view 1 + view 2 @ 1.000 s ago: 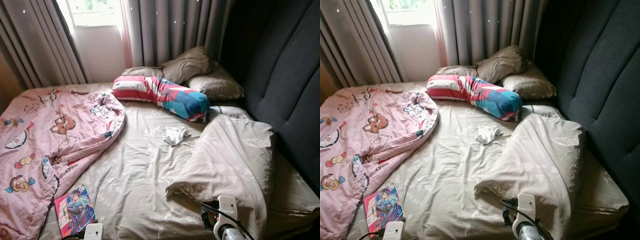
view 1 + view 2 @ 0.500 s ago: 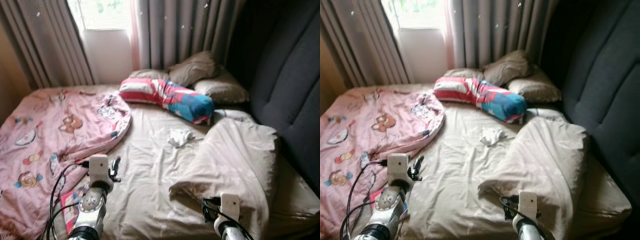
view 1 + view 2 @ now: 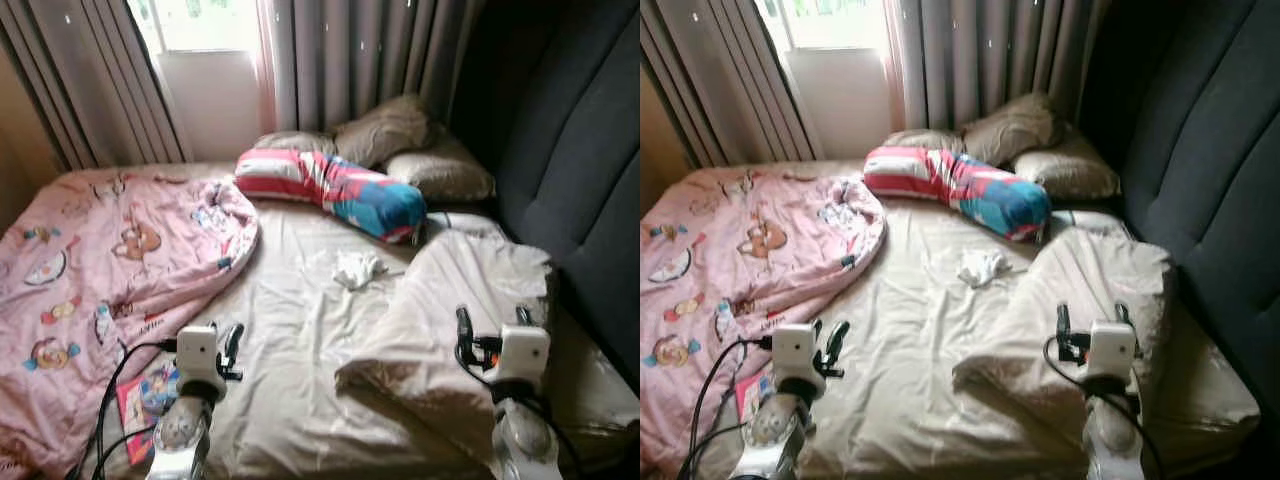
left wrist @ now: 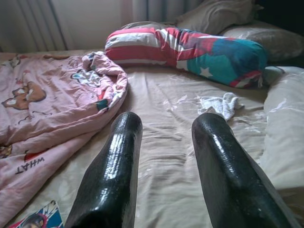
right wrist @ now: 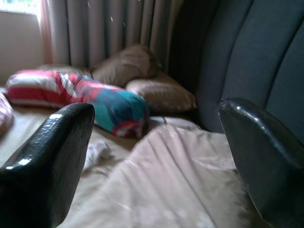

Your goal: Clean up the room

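Observation:
A bed with a beige sheet (image 3: 290, 330) lies before me. A crumpled pink cartoon quilt (image 3: 100, 260) covers its left side. On the right lies a bunched beige duvet (image 3: 450, 300). A small white cloth (image 3: 355, 268) rests mid-bed, also seen past my left fingers (image 4: 221, 104). A comic book (image 3: 145, 400) lies at the near left edge, beside the quilt. My left gripper (image 3: 225, 345) hovers open over the sheet near the book. Over the beige duvet my right gripper (image 3: 493, 322) is held wide open, with nothing between its fingertips (image 5: 57, 137).
A red, white and blue striped bolster (image 3: 330, 190) lies across the head of the bed, with grey-brown pillows (image 3: 385, 130) behind it. A dark padded headboard (image 3: 580, 180) runs along the right. Grey curtains (image 3: 350, 60) and a window (image 3: 200, 15) close the far side.
Both arms have come up into view: the left rose first beside the book, then the right lifted higher over the beige duvet. The camera also shifted slightly.

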Available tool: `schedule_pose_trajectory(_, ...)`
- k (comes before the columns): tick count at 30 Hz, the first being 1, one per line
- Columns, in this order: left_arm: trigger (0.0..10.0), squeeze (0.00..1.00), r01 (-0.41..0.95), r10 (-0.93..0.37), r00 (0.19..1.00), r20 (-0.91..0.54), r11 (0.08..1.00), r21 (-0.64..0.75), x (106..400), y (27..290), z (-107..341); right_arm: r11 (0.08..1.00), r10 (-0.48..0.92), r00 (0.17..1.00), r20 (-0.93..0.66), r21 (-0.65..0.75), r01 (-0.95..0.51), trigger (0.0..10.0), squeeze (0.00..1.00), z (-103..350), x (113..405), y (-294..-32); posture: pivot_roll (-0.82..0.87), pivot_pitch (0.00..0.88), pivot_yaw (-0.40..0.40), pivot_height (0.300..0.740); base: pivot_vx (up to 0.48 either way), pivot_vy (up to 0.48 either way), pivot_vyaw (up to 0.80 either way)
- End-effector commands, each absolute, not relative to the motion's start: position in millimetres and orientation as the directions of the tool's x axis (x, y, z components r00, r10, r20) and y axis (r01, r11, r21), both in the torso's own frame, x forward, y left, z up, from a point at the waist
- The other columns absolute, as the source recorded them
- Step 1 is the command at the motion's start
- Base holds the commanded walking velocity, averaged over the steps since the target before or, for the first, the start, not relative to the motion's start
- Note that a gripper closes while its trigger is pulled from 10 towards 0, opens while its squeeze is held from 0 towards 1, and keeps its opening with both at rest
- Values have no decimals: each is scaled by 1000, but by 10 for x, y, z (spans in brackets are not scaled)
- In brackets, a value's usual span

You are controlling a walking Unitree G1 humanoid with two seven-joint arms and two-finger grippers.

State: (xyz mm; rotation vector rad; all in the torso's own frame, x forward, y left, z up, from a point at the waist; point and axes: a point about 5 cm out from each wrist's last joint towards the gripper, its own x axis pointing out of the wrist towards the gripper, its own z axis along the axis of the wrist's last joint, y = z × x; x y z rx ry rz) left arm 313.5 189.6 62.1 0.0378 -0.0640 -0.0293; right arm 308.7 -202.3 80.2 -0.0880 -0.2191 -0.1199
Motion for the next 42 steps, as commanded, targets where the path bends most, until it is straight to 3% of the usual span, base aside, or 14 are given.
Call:
schedule_pose_trajectory(1, 10000, 0, 24, -31, 994, 108, 998, 60, 3124, 1938, 682, 995, -70, 959, 274, -56, 88, 10000, 0, 886, 3086, -1910, -93, 0, 16, 740, 0, 0, 0)
schedule_pose_trajectory(9, 10000, 0, 22, -27, 997, 67, 996, 86, 3013, 2005, 570, 997, -44, 940, 338, -41, 61, 10000, 0, 979, 3019, -1832, -97, 0, 26, 740, 0, 0, 0)
schedule_pose_trajectory(13, 10000, 0, 41, -32, 996, -83, 993, 107, 2919, 2042, 338, 999, -7, 990, 139, -52, 15, 10000, 0, 661, 3023, -1804, -94, 0, 28, 740, 0, 0, 0)
schedule_pose_trajectory(14, 10000, 0, 28, -13, 986, -165, 995, 91, 2867, 2068, 216, 998, 13, 1000, 0, -56, -13, 10000, 0, 448, 2988, -1802, -89, 0, 25, 740, 0, 0, 0)
schedule_pose_trajectory(16, 10000, 0, 23, -2, 956, -294, 997, 69, 2772, 2085, 33, 999, 14, 984, -180, -43, -22, 10000, 0, 170, 2880, -1832, -80, 0, 24, 740, 0, 0, 0)
schedule_pose_trajectory(18, 10000, 0, 6, 17, 933, -358, 998, 62, 2710, 2111, -59, 999, 19, 965, -262, -26, -27, 10000, 0, 47, 2813, -1838, -79, 0, 21, 740, 0, 0, 0)
schedule_pose_trajectory(20, 10000, 0, -25, 51, 899, -434, 998, 64, 2609, 2161, -174, 995, 15, 938, -346, -86, -48, 10000, 0, -72, 2733, -1851, -81, 0, 18, 740, 0, 0, 0)
schedule_pose_trajectory(21, 10000, 0, -52, 74, 868, -492, 997, 59, 2534, 2173, -260, 996, 40, 895, -443, -57, -73, 10000, 0, -212, 2629, -1846, -74, 0, 6, 740, 0, 0, 0)
schedule_pose_trajectory(22, 10000, 0, -52, 74, 868, -492, 997, 59, 2534, 2173, -260, 996, 40, 895, -443, -57, -73, 10000, 0, -212, 2629, -1846, -74, 0, 6, 740, 0, 0, 0)
schedule_pose_trajectory(24, 10000, 0, -86, 112, 783, -611, 994, 72, 2342, 2185, -447, 995, 0, 797, -603, -76, -57, 10000, 0, -462, 2377, -1905, -72, 0, 1, 740, 0, 0, 0)
schedule_pose_trajectory(28, 10000, 0, -99, 133, 721, -680, 991, 89, 2179, 2184, -572, 998, -43, 695, -717, -56, 4, 10000, 0, -681, 2065, -1955, -74, 0, 1, 740, 0, 0, 0)
schedule_pose_trajectory(34, 10000, 0, -67, 103, 697, -710, 995, 78, 2121, 2126, -625, 998, -26, 628, -778, 20, 66, 10000, 0, -852, 1769, -1842, -74, 0, -2, 740, 0, 0, 0)
schedule_pose_trajectory(42, 10000, 0, -74, 99, 683, -724, 995, 67, 2090, 2134, -645, 996, -28, 626, -779, 31, 83, 10000, 0, -850, 1787, -1816, -76, 0, 0, 740, 0, 0, 0)
